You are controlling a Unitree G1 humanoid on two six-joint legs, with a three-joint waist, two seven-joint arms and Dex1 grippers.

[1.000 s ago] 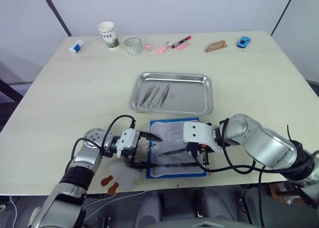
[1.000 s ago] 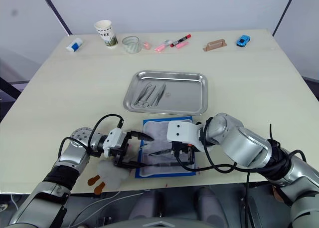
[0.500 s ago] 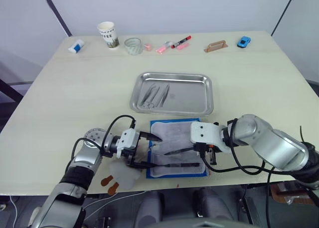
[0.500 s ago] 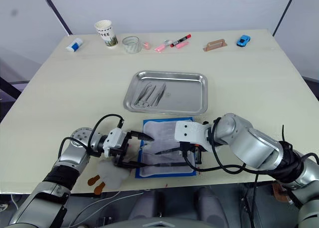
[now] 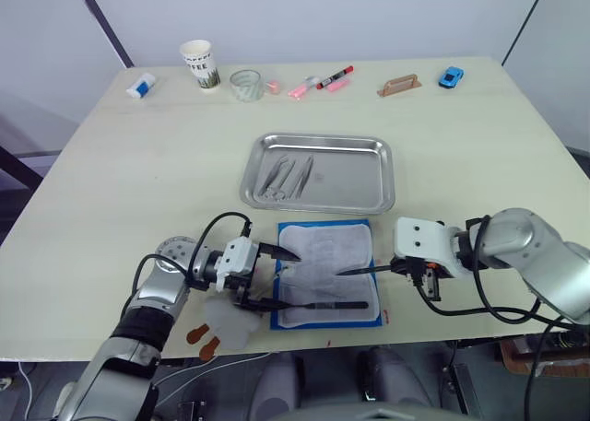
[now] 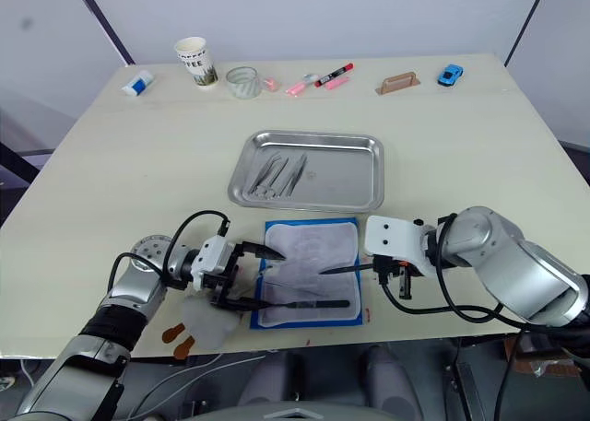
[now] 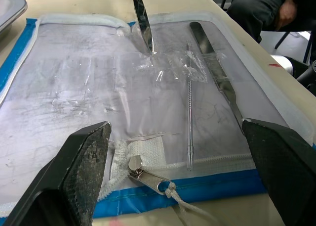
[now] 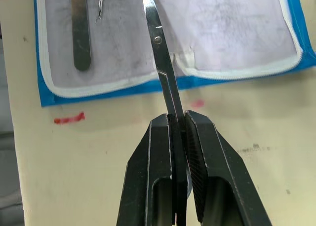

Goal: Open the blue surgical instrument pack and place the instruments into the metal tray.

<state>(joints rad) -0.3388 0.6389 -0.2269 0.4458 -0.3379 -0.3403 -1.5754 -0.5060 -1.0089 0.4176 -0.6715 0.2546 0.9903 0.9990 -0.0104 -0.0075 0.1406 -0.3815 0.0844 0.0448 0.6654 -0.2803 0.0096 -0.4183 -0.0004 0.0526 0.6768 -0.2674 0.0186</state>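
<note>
Scissors (image 5: 361,270) are being held up by the right gripper (image 5: 406,265) in the left eye view, lower right of centre, blades poking out over the right edge of the blue surgical instrument pack (image 5: 327,272). That pack is lying opened flat near the bottom middle of the frame, pale lining up, with a flat handle (image 5: 332,304) lying along its lower part. Just above it, the metal tray (image 5: 369,192) is sitting mid-frame with a few instruments (image 5: 284,176) already lying in its left half. The left gripper (image 5: 267,278) is parked at the pack's left edge, its jaws spread wide, one fingertip over the lining and the other across the left border. Along the top of the frame a paper cup (image 5: 199,64), a glass (image 5: 246,85), some markers (image 5: 320,82) and a small blue toy car (image 5: 450,76) are lined up on the table (image 5: 138,181).

Left wrist view next: both fingers (image 7: 84,166) are being kept far apart at the bottom corners, nothing between them but the open pack. On the lining a thin probe (image 7: 189,122) and the flat handle are lying side by side, and the scissor tips are coming down from the top centre. A zipper pull (image 7: 148,172) is sitting at the bottom middle.

Right wrist view: the black fingers (image 8: 202,157) are pressed together on the scissors, pinching them at bottom centre, the blades running up over the pack's blue border.
</note>
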